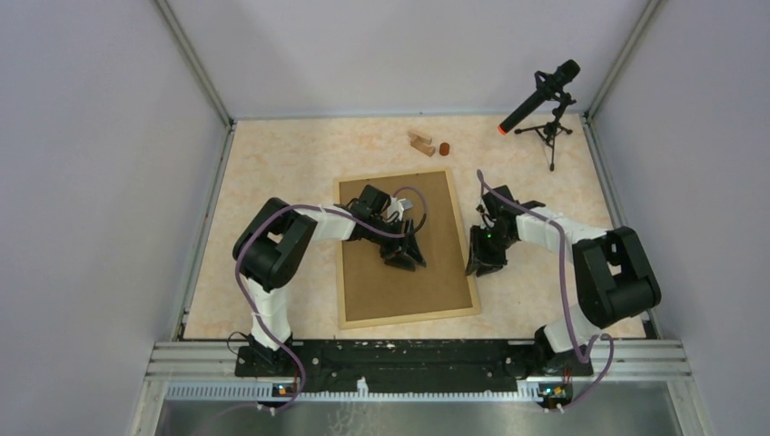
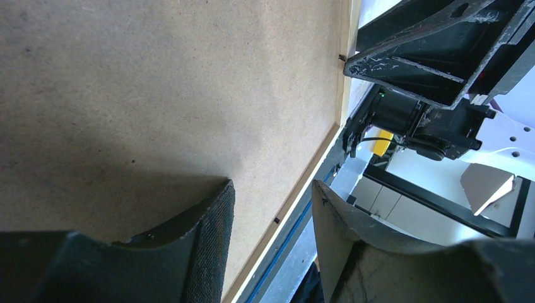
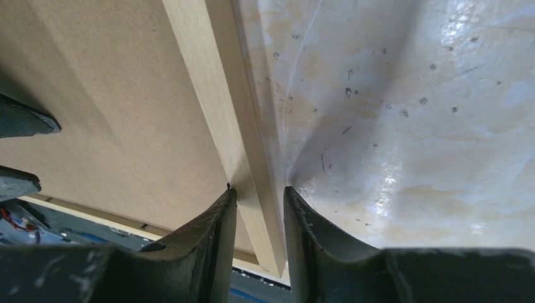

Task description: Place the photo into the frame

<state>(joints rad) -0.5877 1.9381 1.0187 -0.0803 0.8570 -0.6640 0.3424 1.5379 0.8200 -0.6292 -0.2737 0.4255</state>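
Spanning the picture's middle, the pale bench [image 1: 272, 163] carries the frame [image 1: 372, 291], lying back-up at centre with its brown board showing. The right hand [image 1: 476, 265] straddles the frame's right rail, one finger on each side; the left hand [image 1: 404, 259] hangs spread over the board. Small wooden blocks [image 1: 421, 143] sit at upper centre, near a microphone [image 1: 538, 98].

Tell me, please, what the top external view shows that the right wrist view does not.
Only the top external view shows the whole frame back-up, the wooden blocks and the microphone. Only the right wrist view shows the right gripper straddling the frame's pale right rail; whether it clamps is unclear. Both show the brown backing and the table.
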